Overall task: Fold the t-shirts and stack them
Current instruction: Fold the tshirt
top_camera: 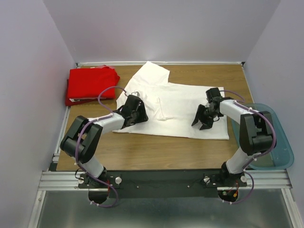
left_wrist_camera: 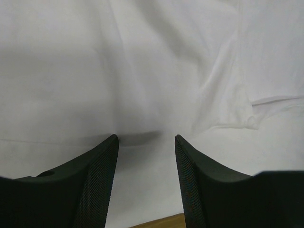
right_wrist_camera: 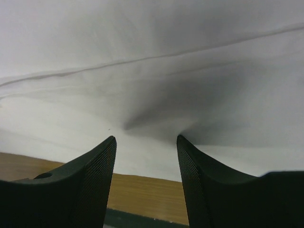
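- A wooden table (top_camera: 156,152) seen from above, with two black-and-white robot arms reaching in from its near edge.
- A white t-shirt (top_camera: 175,111) lies spread across the middle of the table with a plain white side up. One sleeve points toward the back wall, and a fold runs through the shirt's middle.
- A red t-shirt (top_camera: 91,83) lies folded in the back left corner, near the white one.
- The left gripper (left_wrist_camera: 146,137) is over the left part of the white t-shirt. Its two dark fingers (left_wrist_camera: 97,180) stand apart with a clear gap between them.
- Nothing is pinched between those fingers. Only flat, lightly creased white cloth shows through the gap.
- The left fingertips sit low over the cloth, with a soft shadow just ahead of them. I cannot tell whether they touch it.
- The right gripper (right_wrist_camera: 146,137) is over the right part of the same shirt, near its front edge. A strip of bare wood shows just below its fingers (right_wrist_camera: 95,180).
- The right fingers are also spread and grip nothing. A dark shadowed dip in the cloth lies just beyond the tips, and I cannot tell whether they make contact.
- A translucent blue tub (top_camera: 280,142) sits at the table's right edge, partly behind the right arm.
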